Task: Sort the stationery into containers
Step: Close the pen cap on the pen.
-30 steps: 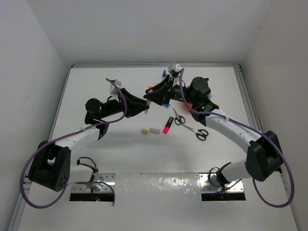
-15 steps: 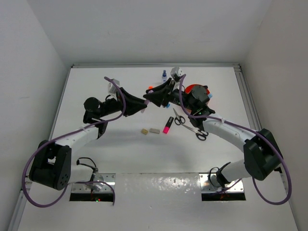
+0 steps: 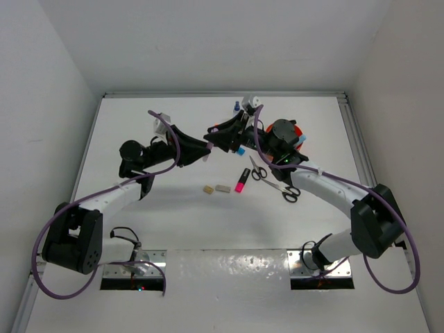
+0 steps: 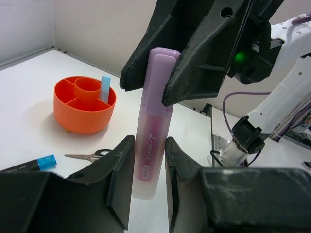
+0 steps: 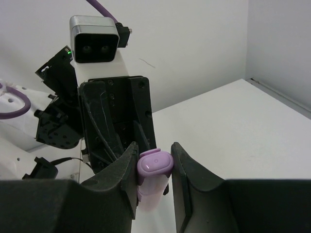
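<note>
The lilac marker (image 4: pixel 154 111) hangs in mid-air between both grippers above the table's middle back. My left gripper (image 4: pixel 148 145) is shut on its clear lower body. My right gripper (image 5: pixel 154 151) is shut on its lilac cap (image 5: pixel 155 164) from the opposite side. In the top view the two grippers meet tip to tip, left (image 3: pixel 207 148) and right (image 3: pixel 218 137). The orange tub (image 4: pixel 85 116) stands behind, with a blue-capped marker (image 4: pixel 105 87) upright in one compartment. The tub (image 3: pixel 297 130) is partly hidden by the right arm.
On the table lie a pink-capped marker (image 3: pixel 241 179), two scissors (image 3: pixel 258 170) (image 3: pixel 281 187), a beige eraser (image 3: pixel 207 189), a grey eraser (image 3: pixel 222 187), a blue-capped marker (image 4: pixel 34 164) and a small blue-capped bottle (image 3: pixel 236 107) at the back.
My right gripper has barely moved and still clamps the marker's cap. The left gripper has held the marker nearly still.
</note>
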You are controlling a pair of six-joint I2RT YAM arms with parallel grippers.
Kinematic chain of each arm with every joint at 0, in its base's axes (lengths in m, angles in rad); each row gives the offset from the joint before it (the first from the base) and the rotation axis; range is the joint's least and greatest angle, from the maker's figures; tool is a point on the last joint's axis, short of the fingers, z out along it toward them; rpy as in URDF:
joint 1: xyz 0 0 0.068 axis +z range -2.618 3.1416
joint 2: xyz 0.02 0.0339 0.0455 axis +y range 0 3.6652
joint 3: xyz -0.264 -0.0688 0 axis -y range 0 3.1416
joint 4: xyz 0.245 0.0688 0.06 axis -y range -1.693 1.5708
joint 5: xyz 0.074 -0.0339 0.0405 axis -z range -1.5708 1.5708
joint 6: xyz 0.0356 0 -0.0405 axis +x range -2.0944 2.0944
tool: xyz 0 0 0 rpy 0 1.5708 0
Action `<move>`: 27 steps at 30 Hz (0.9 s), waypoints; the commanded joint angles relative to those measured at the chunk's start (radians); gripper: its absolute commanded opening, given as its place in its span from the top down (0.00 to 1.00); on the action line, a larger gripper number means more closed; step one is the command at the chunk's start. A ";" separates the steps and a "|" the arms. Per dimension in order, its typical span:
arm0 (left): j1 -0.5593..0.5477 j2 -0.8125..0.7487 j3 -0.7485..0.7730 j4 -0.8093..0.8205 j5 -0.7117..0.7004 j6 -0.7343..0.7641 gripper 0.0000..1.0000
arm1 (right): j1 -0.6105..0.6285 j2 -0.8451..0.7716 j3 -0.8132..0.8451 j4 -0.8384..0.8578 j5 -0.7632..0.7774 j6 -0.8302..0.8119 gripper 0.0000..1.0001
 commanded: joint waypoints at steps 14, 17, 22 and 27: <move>0.014 -0.082 0.088 0.348 -0.148 -0.052 1.00 | 0.088 0.152 -0.093 -0.261 -0.096 -0.064 1.00; 0.014 -0.082 0.087 0.347 -0.151 -0.048 1.00 | 0.093 0.151 -0.107 -0.257 -0.093 -0.061 1.00; 0.014 -0.080 0.084 0.338 -0.142 -0.043 1.00 | 0.090 0.137 -0.104 -0.257 -0.087 -0.059 1.00; 0.014 -0.087 0.075 0.334 -0.139 -0.040 1.00 | 0.076 0.117 -0.094 -0.260 -0.090 -0.055 1.00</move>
